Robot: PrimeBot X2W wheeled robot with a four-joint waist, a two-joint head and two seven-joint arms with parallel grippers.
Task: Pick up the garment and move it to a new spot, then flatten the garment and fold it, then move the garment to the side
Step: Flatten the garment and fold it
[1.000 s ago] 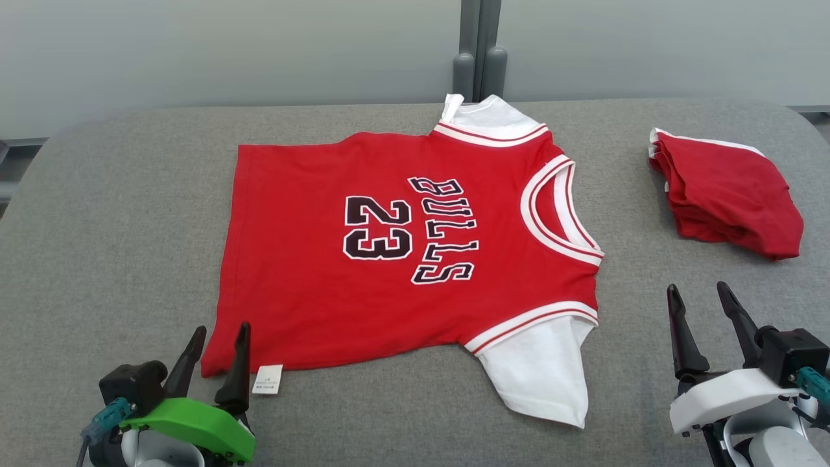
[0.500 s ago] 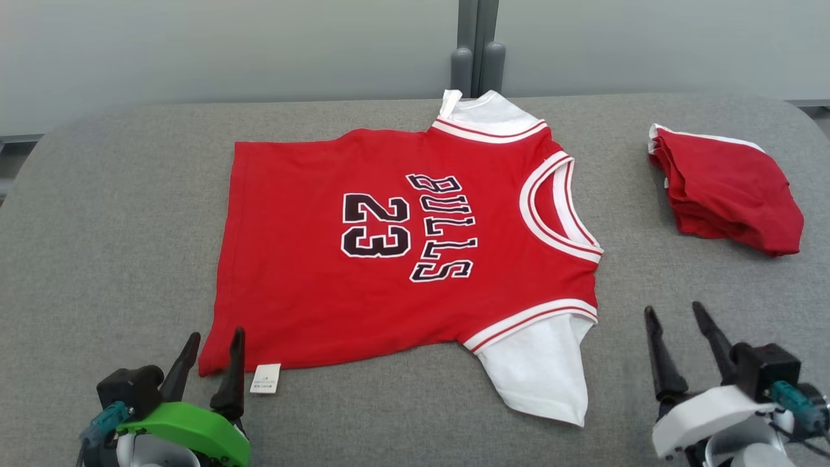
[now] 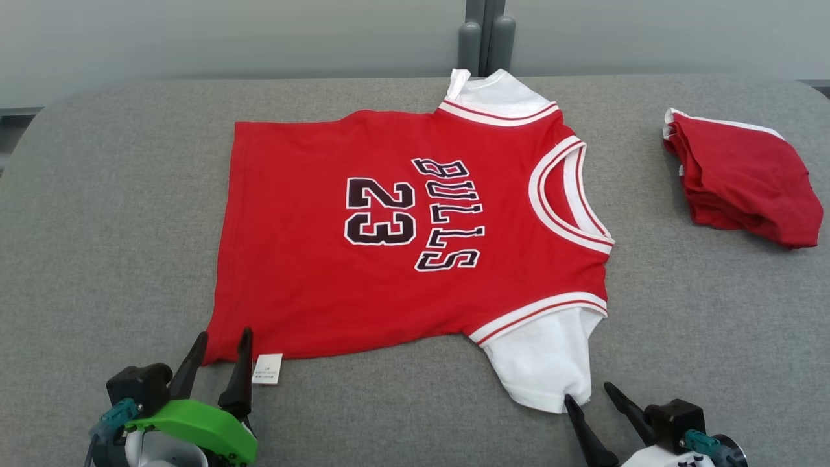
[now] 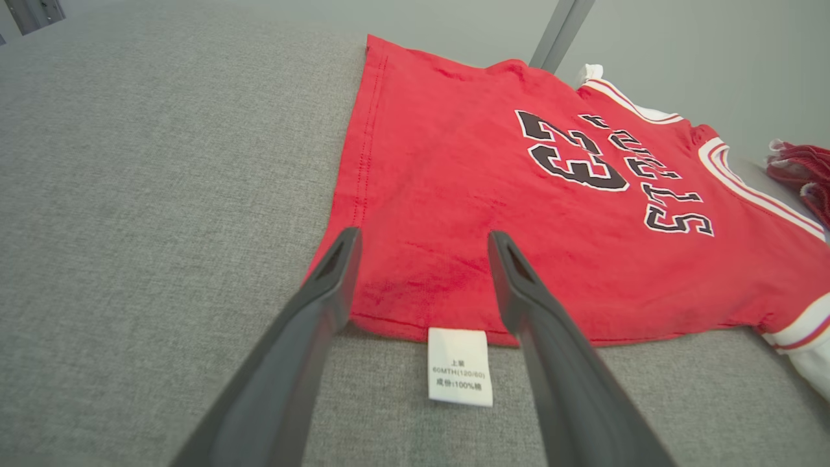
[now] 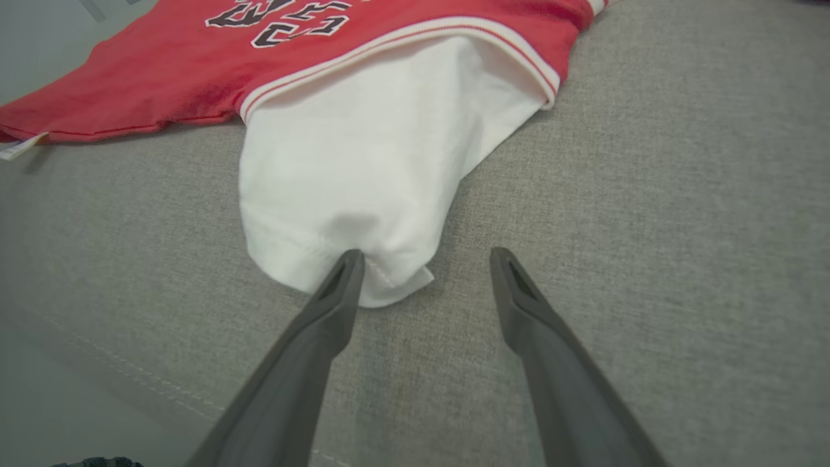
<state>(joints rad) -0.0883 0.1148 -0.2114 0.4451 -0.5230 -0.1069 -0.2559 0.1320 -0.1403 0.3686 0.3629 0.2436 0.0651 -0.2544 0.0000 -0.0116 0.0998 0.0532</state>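
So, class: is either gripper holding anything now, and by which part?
Nothing is held. The left gripper stands open at the jersey hem corner; the right gripper stands open at the white sleeve.

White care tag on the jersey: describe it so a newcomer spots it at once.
Start at the grey fabric table and find the flat red jersey printed BULLS 23 lying on it. Follow its near edge to the hem corner by the left hand. The small white rectangular care tag sticks out there onto the grey, bearing tiny text and far smaller than the white sleeves.
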